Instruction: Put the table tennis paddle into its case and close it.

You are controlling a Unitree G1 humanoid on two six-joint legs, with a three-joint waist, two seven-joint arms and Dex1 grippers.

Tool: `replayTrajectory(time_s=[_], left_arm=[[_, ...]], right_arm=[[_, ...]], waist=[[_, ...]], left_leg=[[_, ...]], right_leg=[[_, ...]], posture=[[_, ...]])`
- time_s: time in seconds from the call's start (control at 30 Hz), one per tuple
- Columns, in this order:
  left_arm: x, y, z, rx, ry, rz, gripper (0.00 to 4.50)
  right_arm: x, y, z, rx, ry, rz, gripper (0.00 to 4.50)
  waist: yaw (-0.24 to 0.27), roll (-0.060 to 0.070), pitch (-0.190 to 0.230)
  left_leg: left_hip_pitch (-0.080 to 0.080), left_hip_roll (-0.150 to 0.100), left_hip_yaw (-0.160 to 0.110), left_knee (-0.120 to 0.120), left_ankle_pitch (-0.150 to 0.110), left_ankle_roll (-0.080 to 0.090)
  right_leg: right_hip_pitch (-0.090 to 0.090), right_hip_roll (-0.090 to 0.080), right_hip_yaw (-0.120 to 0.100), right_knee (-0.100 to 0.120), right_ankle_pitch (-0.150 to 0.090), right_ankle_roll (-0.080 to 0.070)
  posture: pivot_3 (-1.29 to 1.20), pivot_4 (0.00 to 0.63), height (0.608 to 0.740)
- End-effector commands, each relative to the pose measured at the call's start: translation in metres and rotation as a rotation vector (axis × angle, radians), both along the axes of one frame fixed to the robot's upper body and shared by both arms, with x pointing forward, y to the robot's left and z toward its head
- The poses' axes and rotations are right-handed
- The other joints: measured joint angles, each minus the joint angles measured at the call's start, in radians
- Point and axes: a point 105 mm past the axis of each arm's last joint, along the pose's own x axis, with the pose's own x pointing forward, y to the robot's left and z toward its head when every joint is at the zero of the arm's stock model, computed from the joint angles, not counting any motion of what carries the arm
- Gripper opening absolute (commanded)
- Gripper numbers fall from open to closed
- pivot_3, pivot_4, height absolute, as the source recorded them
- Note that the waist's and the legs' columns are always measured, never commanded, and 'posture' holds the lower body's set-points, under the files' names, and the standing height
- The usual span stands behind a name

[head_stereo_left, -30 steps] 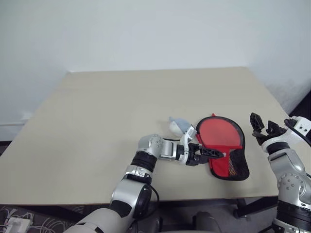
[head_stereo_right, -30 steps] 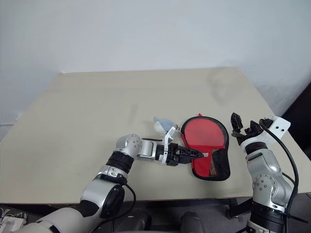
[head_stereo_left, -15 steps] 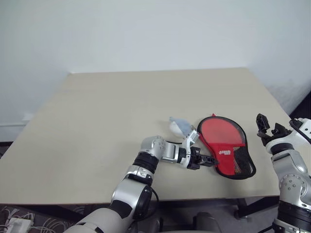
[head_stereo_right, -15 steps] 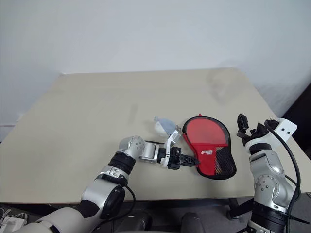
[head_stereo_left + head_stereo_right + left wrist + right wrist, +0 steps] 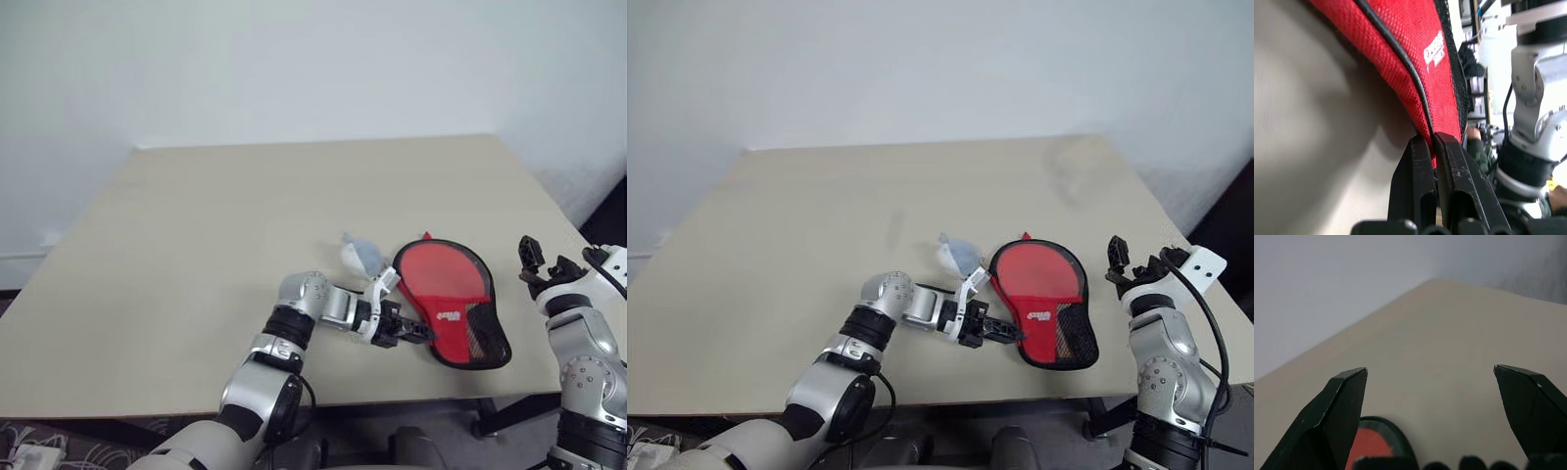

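Case: we see the red-fronted, black-edged soft paddle case (image 5: 452, 302) lower right on the beige table (image 5: 196, 255).
Left gripper (image 5: 423, 334): clamped on its edge.
Right gripper (image 5: 545, 262): spread wide, empty.
Progress: we judge closing unfinished.

Left gripper (image 5: 423, 334) reaches right with fingers pinched together; right gripper (image 5: 545, 265) hangs spread wide.

Counted on 1 beige table (image 5: 196, 255): 1 red case (image 5: 446, 294) and 1 small blue-and-white plush toy. Also 2 grippers, left (image 5: 419, 334) and right (image 5: 545, 266).
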Motion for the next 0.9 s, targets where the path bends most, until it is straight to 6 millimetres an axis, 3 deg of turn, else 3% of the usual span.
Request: replayTrajectory(time_s=[0.03,0.13,0.23,0.4,0.5,0.7,0.9], left_arm=[[0.01,0.032,0.013,0.024,-0.034,0.042,0.01],[0.01,0.067,0.015,0.066,-0.075,0.064,0.01],[-0.001,0.089,0.017,0.08,-0.13,0.056,0.01],[-0.018,0.111,0.029,0.035,-0.162,0.046,0.01],[-0.027,0.108,0.024,0.019,-0.127,0.043,0.01],[-0.048,0.082,0.017,-0.025,-0.033,-0.044,0.01],[-0.068,0.092,0.011,0.001,-0.016,-0.019,0.01]], right_arm=[[0.0,-0.002,0.017,-0.032,-0.056,-0.003,4.5],[0.0,-0.001,0.015,-0.04,-0.045,0.007,4.5],[0.003,0.001,0.016,-0.053,-0.041,0.021,4.5],[0.007,0.004,0.017,-0.073,-0.033,0.048,4.5],[0.01,0.007,0.017,-0.078,-0.027,0.066,4.5],[0.011,0.012,0.021,-0.085,-0.031,0.097,4.5],[0.007,0.011,0.018,-0.094,-0.013,0.101,4.5]], waist=[[-0.012,0.0,0.0],[-0.015,0.001,0.0],[-0.014,0.001,0.0],[-0.01,0.001,0.0],[-0.009,0.001,-0.001],[-0.009,0.001,-0.001],[-0.011,0.002,-0.001]], left_leg=[[0.0,0.0,0.0,0.0,0.0,0.0],[0.0,0.001,0.0,-0.001,0.0,0.0],[0.0,0.001,0.001,-0.001,0.0,0.0],[0.0,0.0,0.0,-0.001,0.0,0.0],[0.0,0.0,0.0,-0.001,0.0,0.0],[0.0,0.0,0.0,-0.001,0.0,0.0],[0.0,0.001,0.001,-0.002,0.0,0.0]], right_leg=[[0.0,0.0,0.0,0.0,0.0,0.0],[-0.001,0.0,0.001,0.0,0.0,0.0],[-0.002,0.0,0.002,0.0,0.0,0.0],[-0.002,0.0,0.003,0.0,0.0,-0.001],[-0.001,0.0,0.003,0.0,0.0,-0.001],[-0.001,0.0,0.003,0.0,0.0,-0.001],[-0.003,0.001,0.004,0.001,0.001,-0.001]], posture=[[0.0,0.0,0.74],[0.0,0.0,0.74],[0.0,0.0,0.74],[0.0,0.0,0.74],[0.0,0.0,0.74],[0.0,0.0,0.74],[0.0,0.0,0.74]])
